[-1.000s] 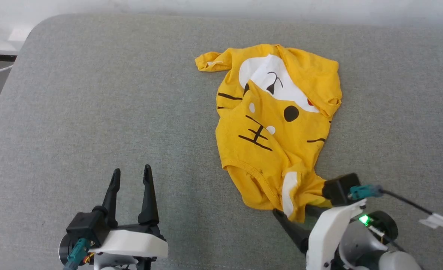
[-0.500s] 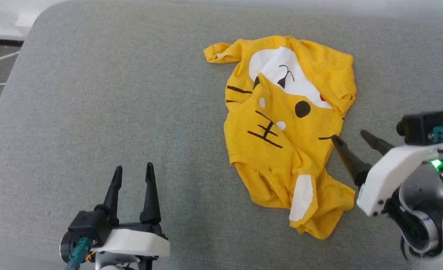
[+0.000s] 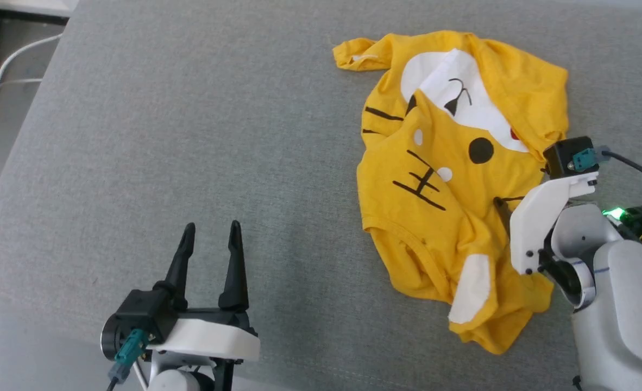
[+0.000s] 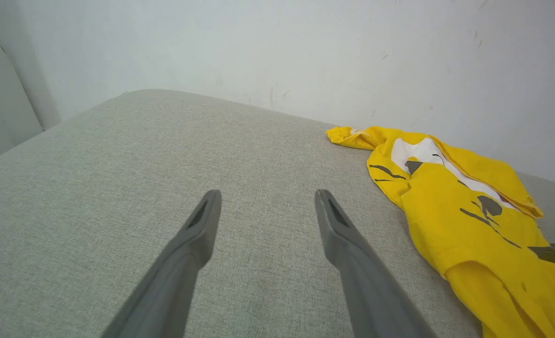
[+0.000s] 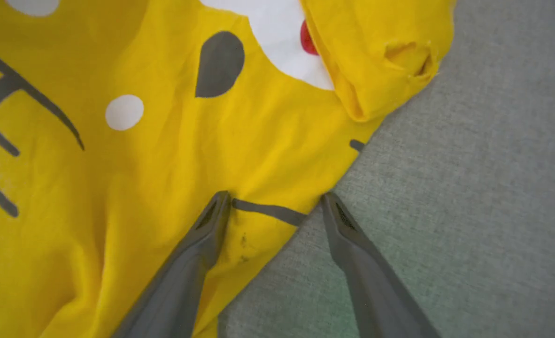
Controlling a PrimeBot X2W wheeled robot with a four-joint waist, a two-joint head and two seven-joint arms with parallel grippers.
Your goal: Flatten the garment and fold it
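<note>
The garment [image 3: 451, 179], a bright yellow T-shirt with a cartoon face print, lies crumpled and partly folded over on the right of the grey cushion [image 3: 190, 136]. My right gripper [image 3: 508, 209] is open at the shirt's right edge. In the right wrist view, this gripper [image 5: 273, 199] straddles the edge, one finger over the yellow fabric [image 5: 188, 141] and the other over bare cushion, with nothing gripped. My left gripper [image 3: 211, 239] stands open over bare cushion, well left of the shirt. The left wrist view shows the left gripper [image 4: 268, 199] with the garment [image 4: 456, 202] off to its right.
The cushion's rounded left edge drops to the floor, where a white cable [image 3: 22, 51] lies at the upper left. A pale wall [image 4: 258, 47] stands behind the cushion's far edge. Bare cushion stretches left of the shirt.
My right gripper has moved from the shirt's near hem to its right edge. The near hem now lies loose and crumpled. The head camera has shifted; the left gripper stays put.
</note>
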